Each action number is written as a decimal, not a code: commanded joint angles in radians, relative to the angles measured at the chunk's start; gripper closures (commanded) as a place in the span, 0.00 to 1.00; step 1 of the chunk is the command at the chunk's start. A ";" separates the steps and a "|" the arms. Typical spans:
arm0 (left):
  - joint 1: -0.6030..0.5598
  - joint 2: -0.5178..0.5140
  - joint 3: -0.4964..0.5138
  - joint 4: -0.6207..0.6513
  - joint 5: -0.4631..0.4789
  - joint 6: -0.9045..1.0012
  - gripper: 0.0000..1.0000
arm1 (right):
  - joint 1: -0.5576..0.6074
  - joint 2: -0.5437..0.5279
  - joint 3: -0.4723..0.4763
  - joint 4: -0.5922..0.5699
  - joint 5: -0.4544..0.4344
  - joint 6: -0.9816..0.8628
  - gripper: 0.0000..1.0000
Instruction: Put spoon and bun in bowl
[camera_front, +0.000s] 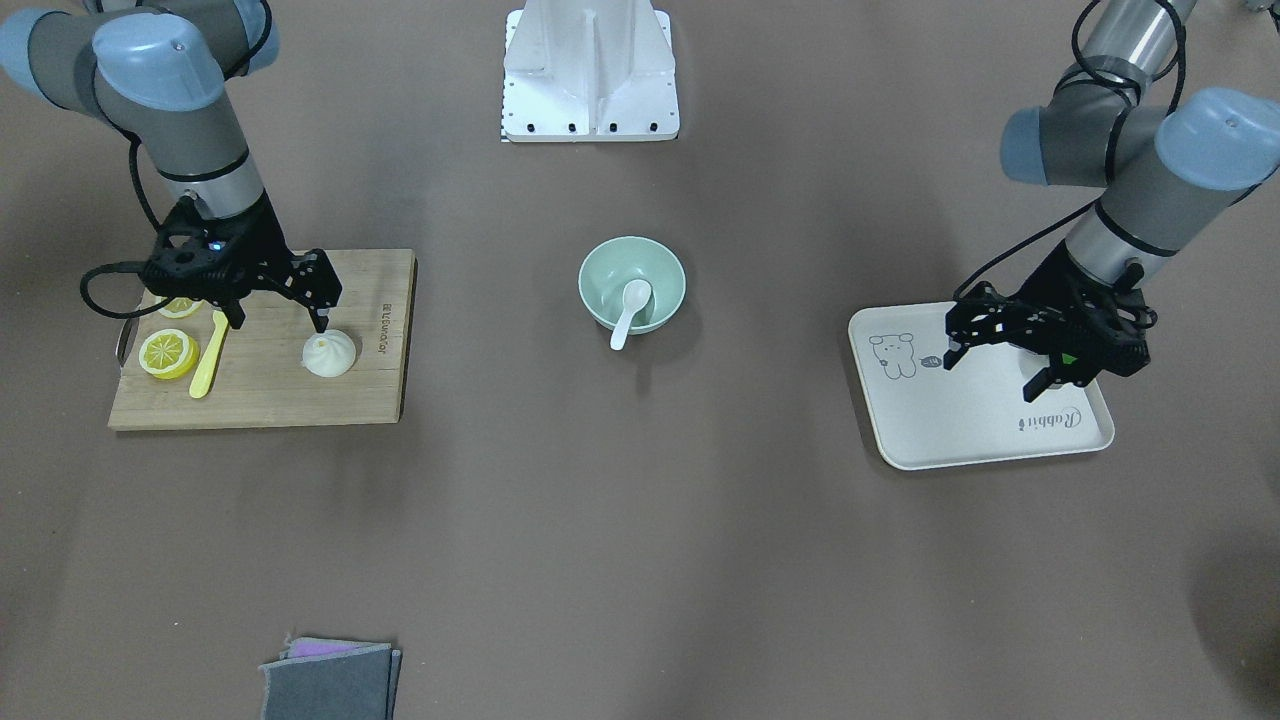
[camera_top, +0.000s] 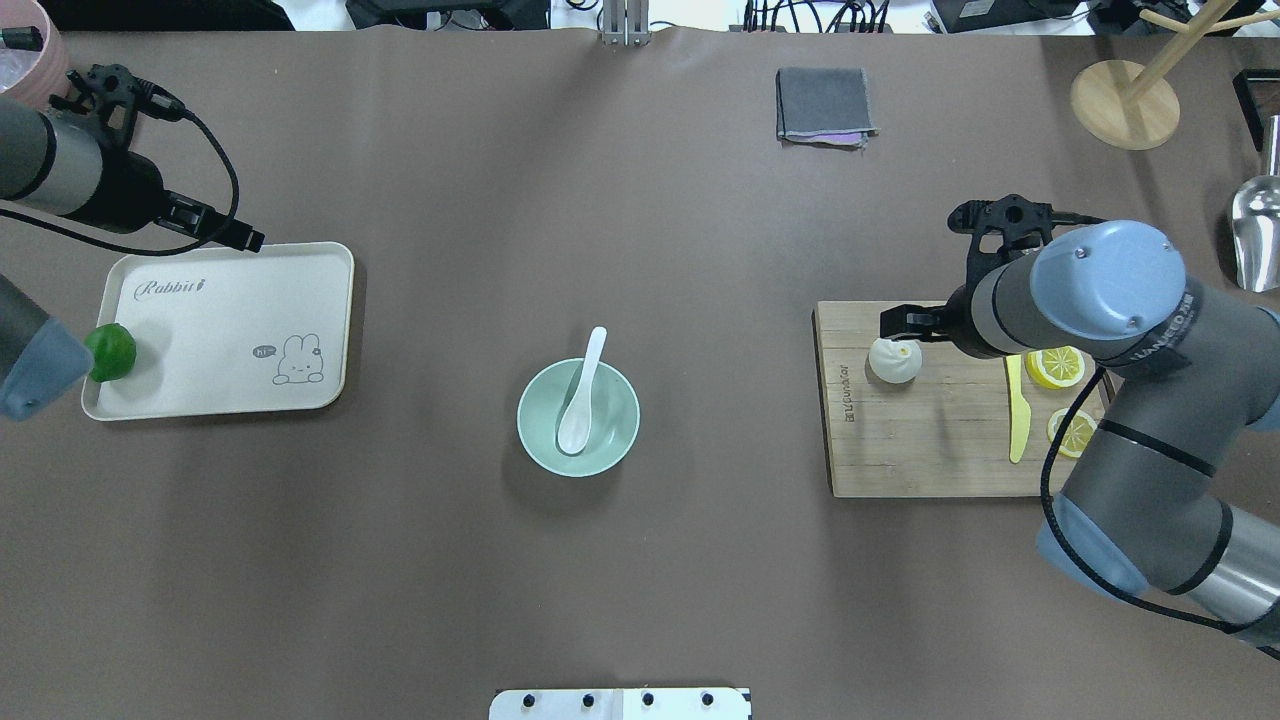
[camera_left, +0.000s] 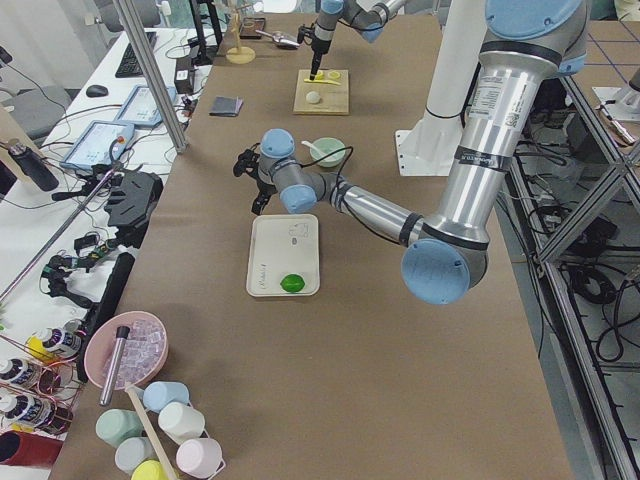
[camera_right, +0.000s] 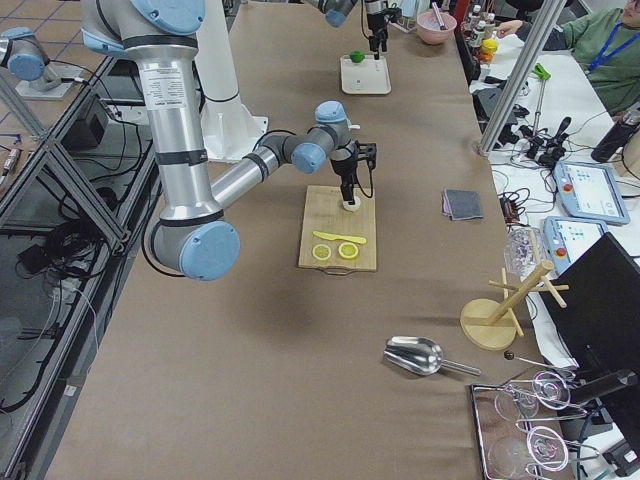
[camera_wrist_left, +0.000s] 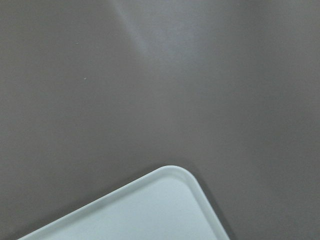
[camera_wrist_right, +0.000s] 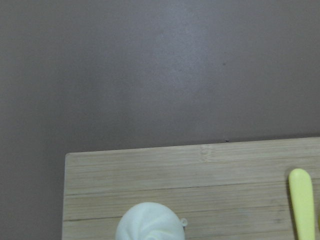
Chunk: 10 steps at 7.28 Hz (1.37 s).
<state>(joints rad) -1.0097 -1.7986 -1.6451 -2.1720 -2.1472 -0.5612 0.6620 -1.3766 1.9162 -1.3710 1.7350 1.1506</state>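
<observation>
The white spoon (camera_front: 630, 305) lies in the mint-green bowl (camera_front: 600, 262) at the table's middle, scoop down and handle over the rim; the spoon (camera_top: 580, 395) and the bowl (camera_top: 535, 440) also show in the overhead view. The white pleated bun (camera_front: 329, 353) sits on the wooden cutting board (camera_front: 300, 400) and shows in the right wrist view (camera_wrist_right: 150, 222). My right gripper (camera_front: 278, 320) is open and empty above the board, one fingertip (camera_front: 320, 322) close by the bun's edge. My left gripper (camera_front: 992, 370) is open and empty above the cream tray (camera_front: 960, 430).
A yellow knife (camera_front: 208, 360) and lemon slices (camera_front: 167, 353) lie on the board beside the bun. A green lime (camera_top: 110, 350) sits on the tray. A folded grey cloth (camera_front: 330, 680) lies near the operators' edge. A wooden stand (camera_top: 1125, 100) and a metal scoop (camera_top: 1255, 230) stand at the far right.
</observation>
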 joint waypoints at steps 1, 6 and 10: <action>-0.012 0.013 0.002 0.000 -0.003 0.024 0.02 | -0.030 0.034 -0.075 0.010 -0.031 0.001 0.12; -0.009 0.013 0.002 0.000 -0.003 0.021 0.02 | -0.053 0.071 -0.111 0.007 -0.049 0.006 1.00; -0.007 0.011 0.002 -0.003 -0.003 0.012 0.02 | -0.058 0.109 -0.005 -0.066 -0.043 0.018 1.00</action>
<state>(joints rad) -1.0174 -1.7869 -1.6429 -2.1735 -2.1507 -0.5465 0.6046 -1.2957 1.8577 -1.3870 1.6884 1.1600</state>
